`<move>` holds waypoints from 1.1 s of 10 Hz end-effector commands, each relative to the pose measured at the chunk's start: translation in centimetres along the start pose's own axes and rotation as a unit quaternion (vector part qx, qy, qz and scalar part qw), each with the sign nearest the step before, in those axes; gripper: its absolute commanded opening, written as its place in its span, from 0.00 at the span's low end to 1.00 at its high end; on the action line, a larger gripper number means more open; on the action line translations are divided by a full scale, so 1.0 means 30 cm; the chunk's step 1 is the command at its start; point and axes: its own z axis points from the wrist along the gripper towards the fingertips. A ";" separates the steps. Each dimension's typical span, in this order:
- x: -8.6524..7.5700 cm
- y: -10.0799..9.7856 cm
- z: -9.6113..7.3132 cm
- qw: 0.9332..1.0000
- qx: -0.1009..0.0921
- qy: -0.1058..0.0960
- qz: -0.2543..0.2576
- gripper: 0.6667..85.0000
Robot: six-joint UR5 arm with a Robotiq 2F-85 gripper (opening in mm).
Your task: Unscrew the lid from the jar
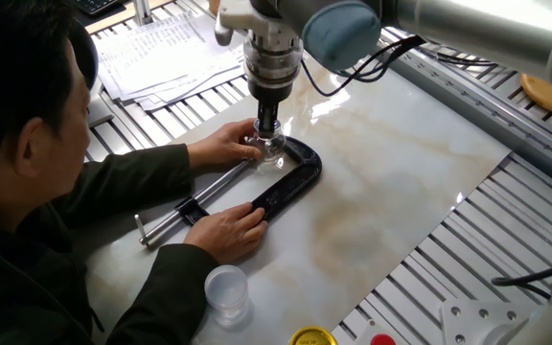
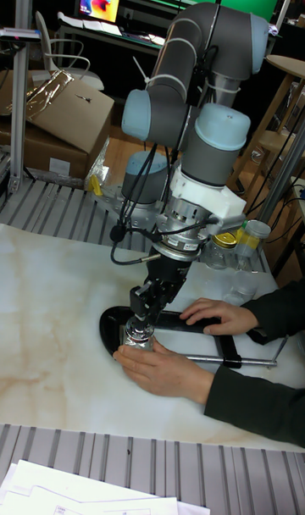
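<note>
The small clear jar (image 1: pixel 272 152) (image 2: pixel 138 338) stands on the marble table, held in the black C-clamp (image 1: pixel 290 180) (image 2: pixel 119 326). A person's hand (image 1: pixel 220 146) (image 2: pixel 165 371) cups the jar from the side. My gripper (image 1: pixel 268 132) (image 2: pixel 141 315) points straight down onto the jar's top, its fingers shut on the shiny lid (image 1: pixel 269 138) (image 2: pixel 139 323), which they mostly hide. The person's other hand (image 1: pixel 226 230) (image 2: pixel 215 314) rests on the clamp's black frame.
A frosted clear cup (image 1: pixel 226 291) stands near the front edge, with a gold-yellow lid (image 1: pixel 312 336) to its right. Papers (image 1: pixel 166 48) lie at the back left. The person's head and arm fill the left side. Cables (image 1: pixel 362 72) hang behind the arm.
</note>
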 end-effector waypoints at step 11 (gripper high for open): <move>-0.061 -0.029 0.003 0.984 -0.086 -0.016 0.153 0.89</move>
